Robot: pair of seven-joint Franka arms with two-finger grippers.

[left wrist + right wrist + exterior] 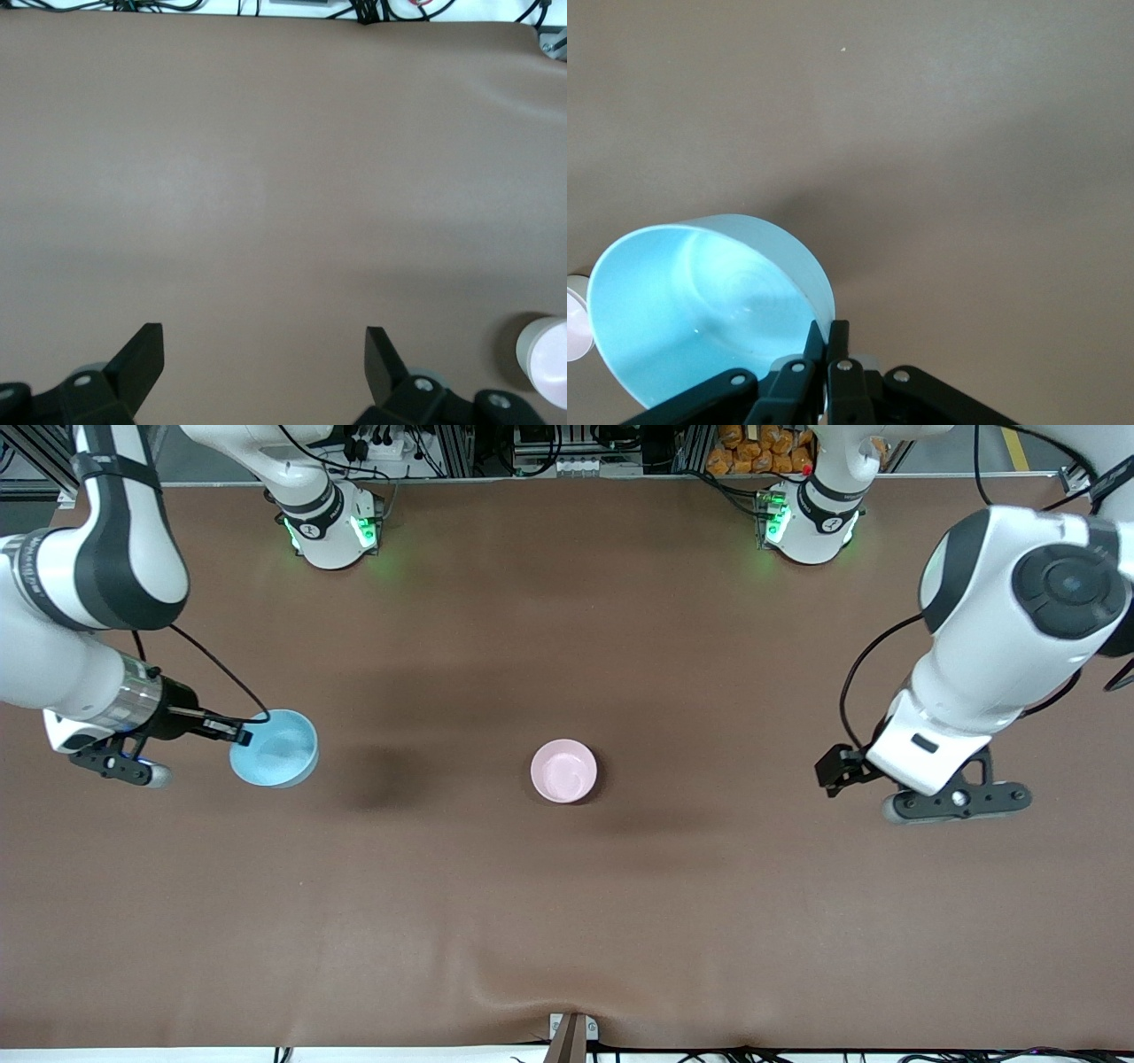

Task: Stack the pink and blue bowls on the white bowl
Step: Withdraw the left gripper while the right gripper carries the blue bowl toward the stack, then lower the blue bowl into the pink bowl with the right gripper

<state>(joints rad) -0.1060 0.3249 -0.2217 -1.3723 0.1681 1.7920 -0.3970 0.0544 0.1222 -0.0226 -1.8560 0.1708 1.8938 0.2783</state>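
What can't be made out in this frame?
- White bowl: under the pink bowl in the front view; only a whitish rim shows in the left wrist view.
- Left gripper: open, fingers cut off by the edge.

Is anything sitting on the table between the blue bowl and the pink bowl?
No. In the front view, only bare brown table lies between the blue bowl, pinched by the right end effector, and the pink bowl.
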